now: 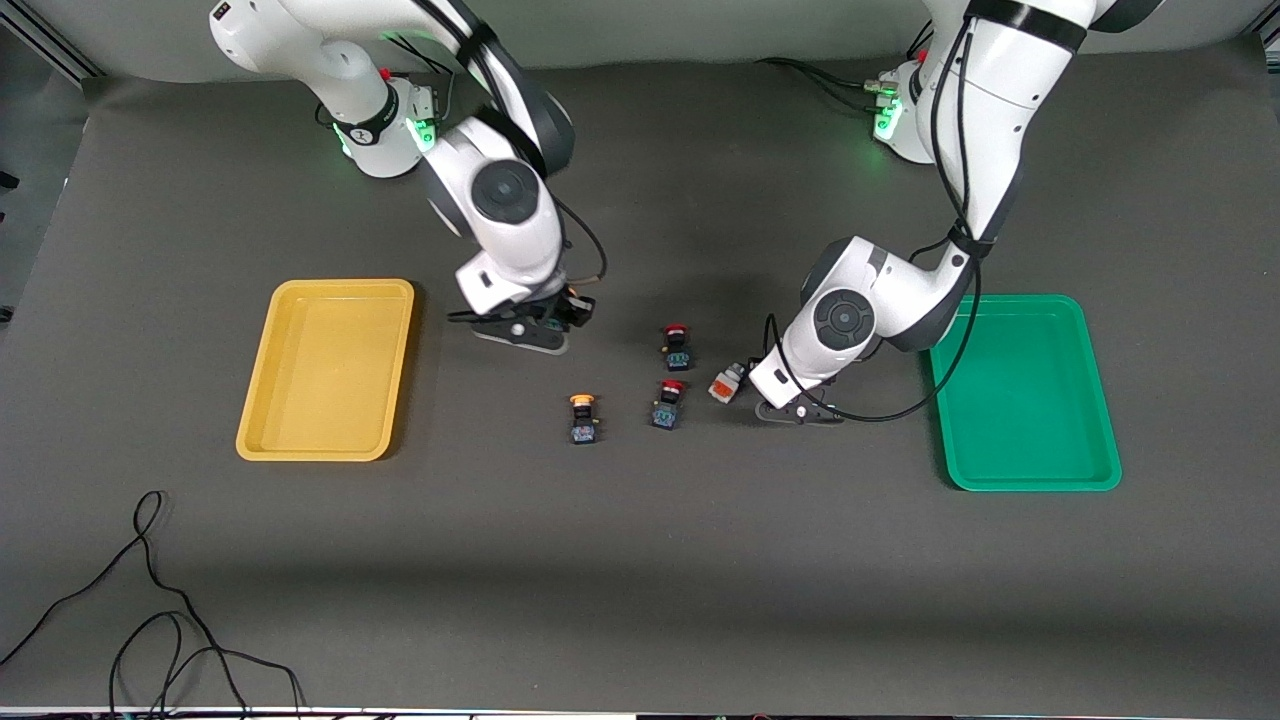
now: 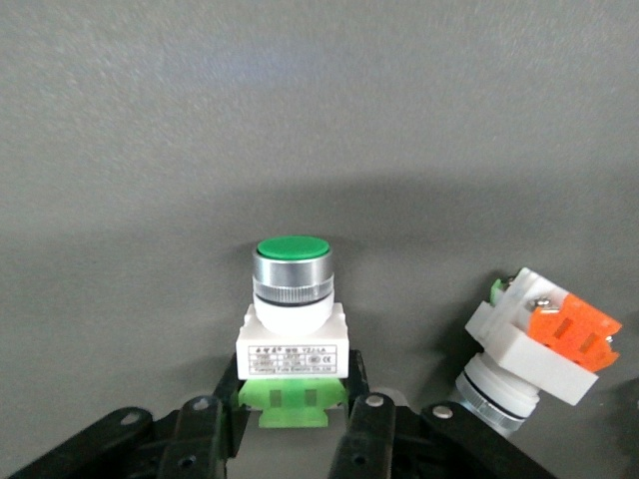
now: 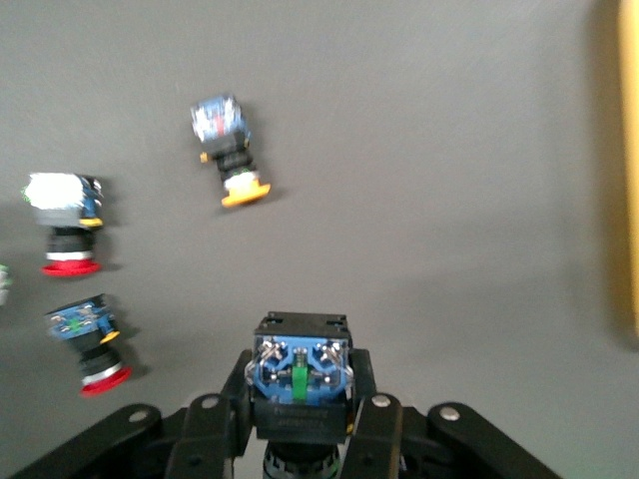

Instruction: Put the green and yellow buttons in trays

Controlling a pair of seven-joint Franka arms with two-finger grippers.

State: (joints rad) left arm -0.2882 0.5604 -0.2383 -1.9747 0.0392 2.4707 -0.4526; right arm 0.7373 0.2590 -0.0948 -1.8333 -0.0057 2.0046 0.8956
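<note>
- The yellow tray [image 1: 327, 369] lies at the right arm's end of the table, holding nothing.
- The right gripper [image 1: 548, 318] is raised high over the mat beside that tray, toward the middle. Its fingers [image 3: 371, 431] are closed on a black-and-blue switch [image 3: 301, 380], whose terminal end faces the wrist camera.
- A yellow-capped switch [image 1: 583, 418] lies on its side on the mat, nearer the front camera than the right gripper.
- Two red-capped switches, one [image 1: 677, 347] farther from the front camera and one [image 1: 668, 404] nearer, lie side by side in the middle of the table.
- A white switch with an orange face [image 1: 728, 381] lies tipped over, just beside the left gripper.
- The left gripper [image 1: 797, 410] is down by the mat; its fingers [image 2: 364, 431] clamp the pale green base of a green-capped white switch [image 2: 293, 309], which lies on its side.
- The green tray [image 1: 1028, 392] lies at the left arm's end of the table, holding nothing.
</note>
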